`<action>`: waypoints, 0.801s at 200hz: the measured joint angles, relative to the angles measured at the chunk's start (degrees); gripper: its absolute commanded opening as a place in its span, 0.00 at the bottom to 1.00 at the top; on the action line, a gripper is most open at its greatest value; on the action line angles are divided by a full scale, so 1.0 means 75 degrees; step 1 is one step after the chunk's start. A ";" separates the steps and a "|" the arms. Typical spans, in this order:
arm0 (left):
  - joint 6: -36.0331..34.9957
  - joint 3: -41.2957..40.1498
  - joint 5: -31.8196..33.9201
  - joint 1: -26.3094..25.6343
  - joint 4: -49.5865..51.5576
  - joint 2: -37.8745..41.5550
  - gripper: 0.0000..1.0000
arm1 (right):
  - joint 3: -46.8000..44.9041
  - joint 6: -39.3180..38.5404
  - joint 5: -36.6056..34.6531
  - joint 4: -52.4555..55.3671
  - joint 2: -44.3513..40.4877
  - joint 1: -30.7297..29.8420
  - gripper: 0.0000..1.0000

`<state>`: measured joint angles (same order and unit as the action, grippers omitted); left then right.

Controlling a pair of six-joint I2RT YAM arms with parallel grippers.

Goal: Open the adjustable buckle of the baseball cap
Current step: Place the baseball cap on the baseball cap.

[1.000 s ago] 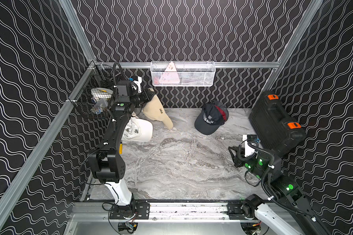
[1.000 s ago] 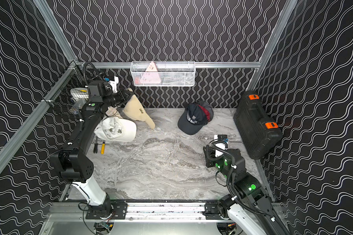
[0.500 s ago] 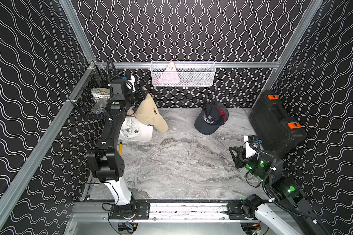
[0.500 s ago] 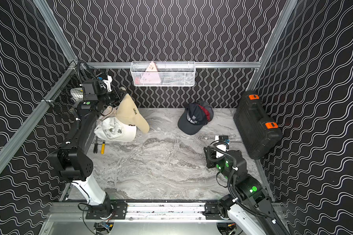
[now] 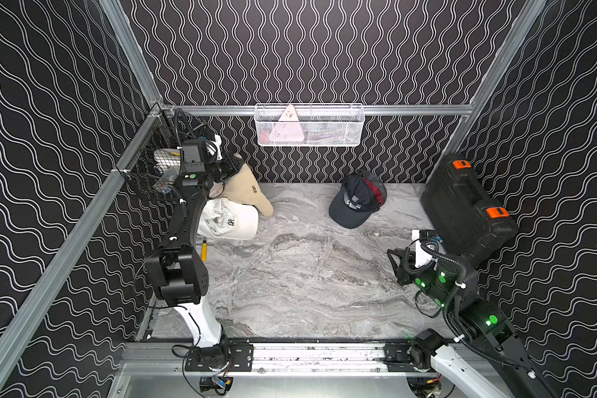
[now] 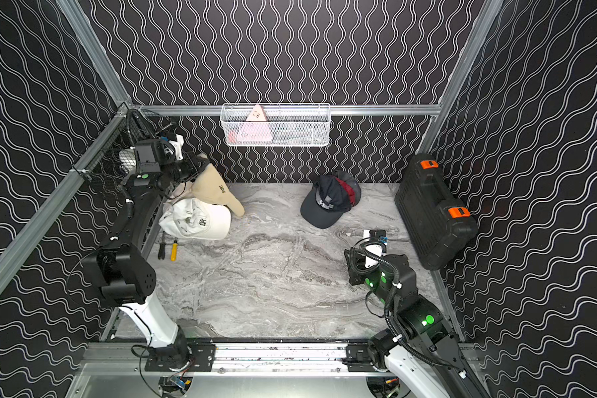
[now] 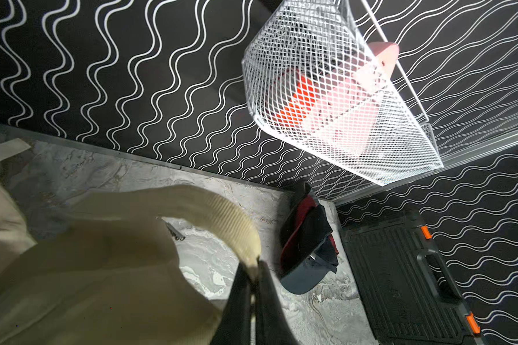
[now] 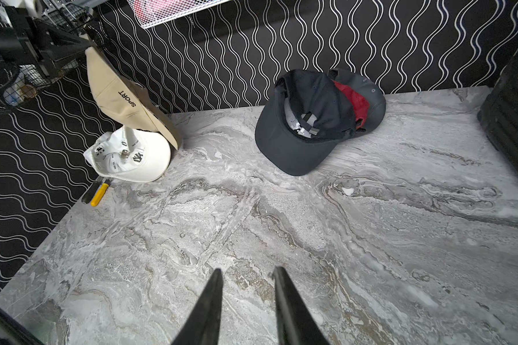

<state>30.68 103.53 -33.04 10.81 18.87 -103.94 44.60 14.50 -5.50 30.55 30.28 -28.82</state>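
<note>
Our left gripper (image 7: 253, 286) clamps the soft, light beige fabric baseball cap (image 5: 247, 189) by its rim; our right gripper (image 8: 247, 286), jaws apart, should pinch its limp strap (image 8: 129, 136).

Left gripper (image 5: 234, 164) raised, jaws closed on the rear edge of the beige cap (image 5: 247, 193). Cap hangs below the jaws, brim tip down at the counter (image 5: 307, 275). White cap (image 5: 233, 220) directly beneath the jaws; navy cap (image 5: 354, 203) well apart from them.
</note>
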 measured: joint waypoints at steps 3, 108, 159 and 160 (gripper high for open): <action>0.0023 -0.0023 0.0003 0.0029 0.0000 0.0015 0.00 | 0.0000 0.0000 0.0000 0.0000 0.0003 0.0000 0.31; 0.0291 -0.0912 0.0831 0.0469 0.0192 0.0545 0.66 | 0.0000 0.0000 0.0012 -0.0003 0.0137 0.0000 0.32; -0.0315 -0.0533 0.1475 -0.0219 0.0697 0.0737 0.74 | 0.0000 0.0006 0.0041 -0.0006 0.0189 0.0000 0.32; -0.0321 -0.0519 0.1480 -0.0236 0.0705 0.0737 0.74 | 0.0000 0.0006 0.0044 -0.0006 0.0189 0.0000 0.32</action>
<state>28.27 99.63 -21.93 9.04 24.16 -98.41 44.60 14.55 -5.17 30.50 31.70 -28.82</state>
